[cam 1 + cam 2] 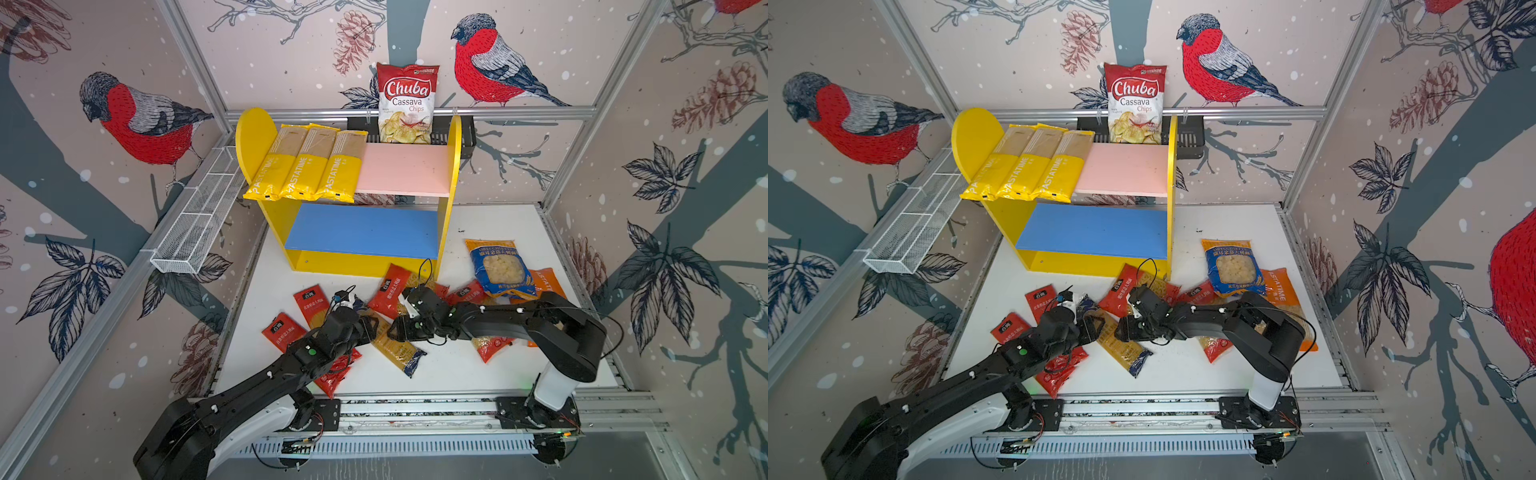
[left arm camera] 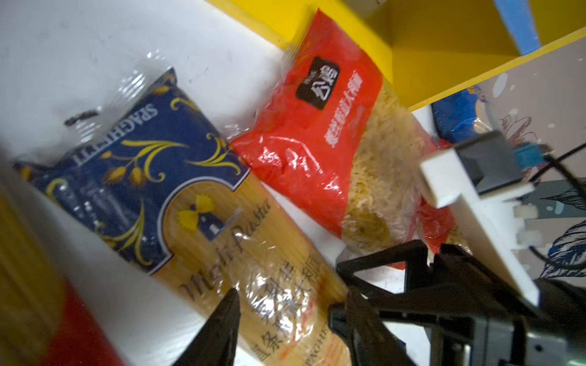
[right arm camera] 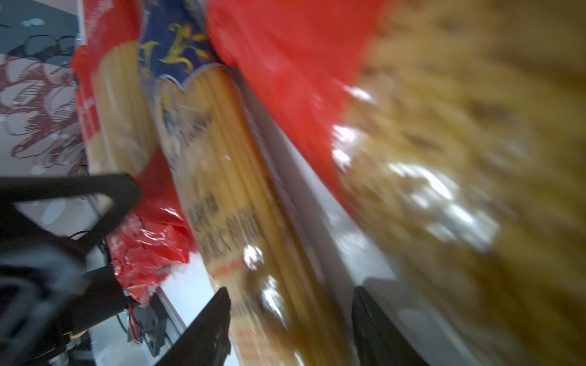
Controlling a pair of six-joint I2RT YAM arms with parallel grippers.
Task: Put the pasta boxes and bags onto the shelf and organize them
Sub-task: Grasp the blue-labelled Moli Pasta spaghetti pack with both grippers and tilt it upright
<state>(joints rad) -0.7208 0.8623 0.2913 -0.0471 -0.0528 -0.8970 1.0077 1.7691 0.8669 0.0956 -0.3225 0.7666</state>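
Grippers both sit low over the blue pack, which lies flat near the middle of the white table. It runs from 11 to 5 o'clock in both top views.

My left gripper reaches in from 8 o'clock. In its wrist view the fingers stand either side of the pack, close against its edges, and I cannot tell whether they pinch it.

My right gripper reaches across from 3 o'clock. Its fingers are spread astride the same pack, with a strip of table showing beside one of them. That view is blurred.

At 12 o'clock, at the table's back, I see the shelf. Three PASTATIME packs lie side by side on the 9 o'clock half of its pink board, their near ends overhanging the edge.

Two red packs lie at 9 o'clock of the blue pack, partly under my left arm. A red bag lies at 12 o'clock of it, its top against the shelf's foot. At 2 o'clock a blue bag rests on an orange bag.
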